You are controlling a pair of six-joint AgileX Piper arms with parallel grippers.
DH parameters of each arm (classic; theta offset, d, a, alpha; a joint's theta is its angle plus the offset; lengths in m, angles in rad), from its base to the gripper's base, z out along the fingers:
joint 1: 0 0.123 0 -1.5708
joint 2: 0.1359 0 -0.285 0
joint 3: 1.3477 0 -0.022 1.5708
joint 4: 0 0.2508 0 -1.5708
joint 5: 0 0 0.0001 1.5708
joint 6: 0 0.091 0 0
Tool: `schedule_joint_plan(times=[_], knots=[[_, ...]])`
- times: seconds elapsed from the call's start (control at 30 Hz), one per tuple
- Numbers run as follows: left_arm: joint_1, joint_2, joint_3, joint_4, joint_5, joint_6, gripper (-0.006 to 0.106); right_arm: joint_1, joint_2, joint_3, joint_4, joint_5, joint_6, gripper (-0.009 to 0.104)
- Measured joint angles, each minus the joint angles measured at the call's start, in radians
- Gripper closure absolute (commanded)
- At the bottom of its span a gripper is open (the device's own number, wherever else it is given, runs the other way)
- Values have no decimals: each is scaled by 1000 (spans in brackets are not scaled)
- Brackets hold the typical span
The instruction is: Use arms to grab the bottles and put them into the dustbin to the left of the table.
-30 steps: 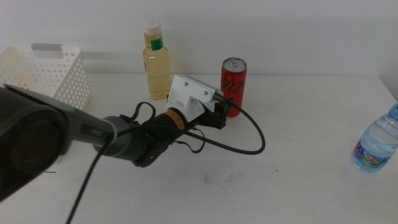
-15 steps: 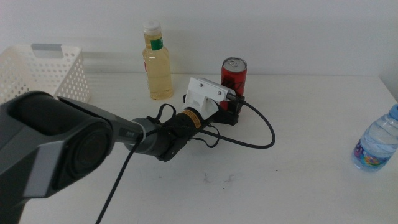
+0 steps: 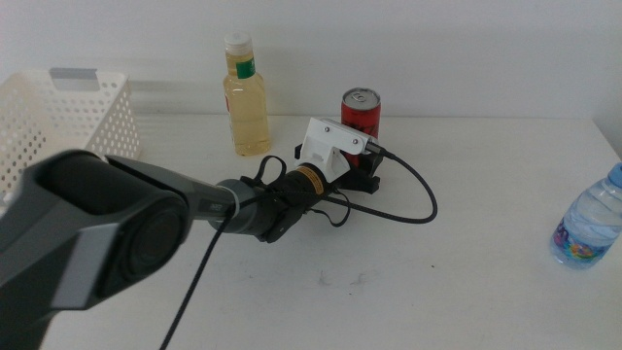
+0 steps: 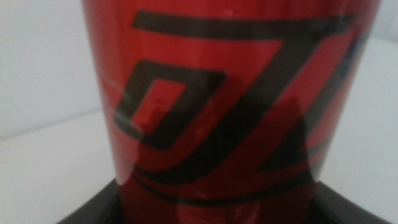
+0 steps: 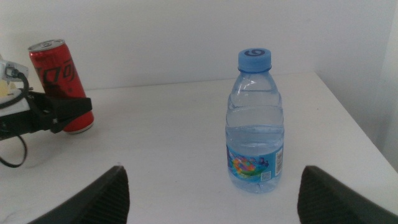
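Red can [image 3: 361, 115] upright on white bench [image 3: 466, 272] beside yellow bottle [image 3: 245, 97], straddled low by left pincer [image 3: 365, 173], closure not discernible; best squeezed squarely, lifted vertically toward dustbin [image 3: 58, 122]; right pincer [image 5: 211, 205] spread wide facing water bottle [image 5: 254, 121].

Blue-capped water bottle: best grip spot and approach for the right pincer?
Grip the water bottle at its ribbed waist above the label, coming in level from the table's near side, where the open right pincer already faces it. It stands upright and apart, so both sides are free.
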Motion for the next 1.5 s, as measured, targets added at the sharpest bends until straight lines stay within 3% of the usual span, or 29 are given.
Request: schedule_joint_plan(times=[0.07, 0.3, 0.57, 0.7, 0.87, 1.17, 1.33, 1.5], knots=[[0, -44, 46, 23, 34, -7, 102, 0, 0, 0, 0, 0, 0, 14], [0, -386, 325, 26, 324, -26, 102, 0, 0, 0, 0, 0, 0, 14], [23, -810, 413, -64, 1106, -55, 102, 0, 0, 0, 0, 0, 0, 14], [117, -928, 364, -89, 1402, -1, 102, 0, 0, 0, 0, 0, 0, 14], [340, -948, 193, -142, 1703, 254, 102, 0, 0, 0, 0, 0, 0, 14], [699, -803, -58, -218, 1740, 516, 102, 0, 0, 0, 0, 0, 0, 14], [755, -648, -68, -243, 1719, 545, 100, 0, 0, 0, 0, 0, 0, 14], [757, -541, -68, -267, 1655, 571, 89, 0, 0, 0, 0, 0, 0, 14]])
